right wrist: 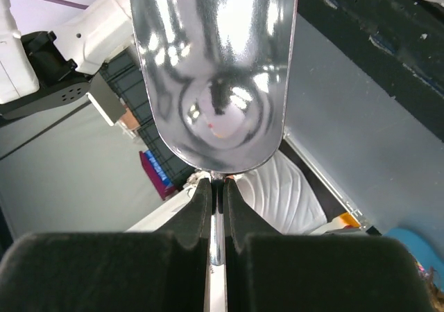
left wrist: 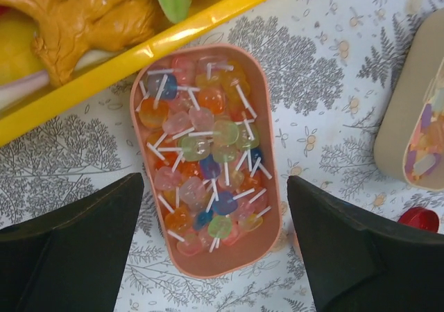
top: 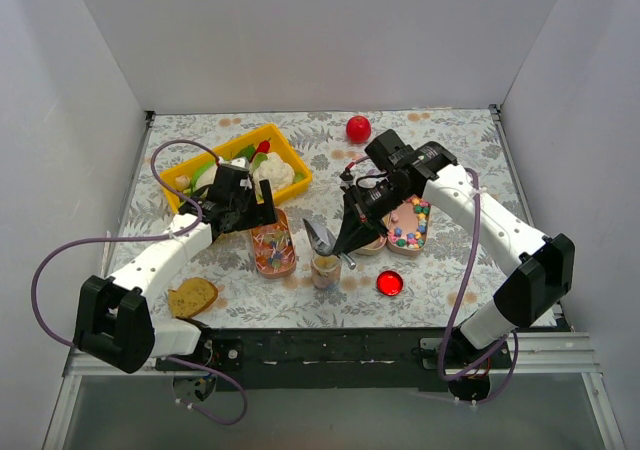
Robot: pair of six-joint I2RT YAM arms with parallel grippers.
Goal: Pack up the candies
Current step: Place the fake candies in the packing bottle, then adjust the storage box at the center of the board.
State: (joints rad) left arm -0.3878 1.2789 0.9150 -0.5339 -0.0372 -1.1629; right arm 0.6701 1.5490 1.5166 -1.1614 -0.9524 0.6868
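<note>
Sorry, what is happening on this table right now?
The right gripper is shut on the handle of a shiny metal scoop, held by a small jar near a round red lid. The left gripper hangs open over a pink oval tray of small colourful lollipop candies, one finger on each side, not touching it.

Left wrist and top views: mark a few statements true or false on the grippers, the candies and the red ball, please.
1. The right gripper is shut on the handle of the metal scoop. True.
2. The left gripper is clamped on the pink container. False: its jaws stand open, with the container seen between them.
3. The pink container holds lollipops with white sticks. True.
4. The red ball lies in the yellow tray. False: it lies on the tablecloth, apart from the tray.
</note>
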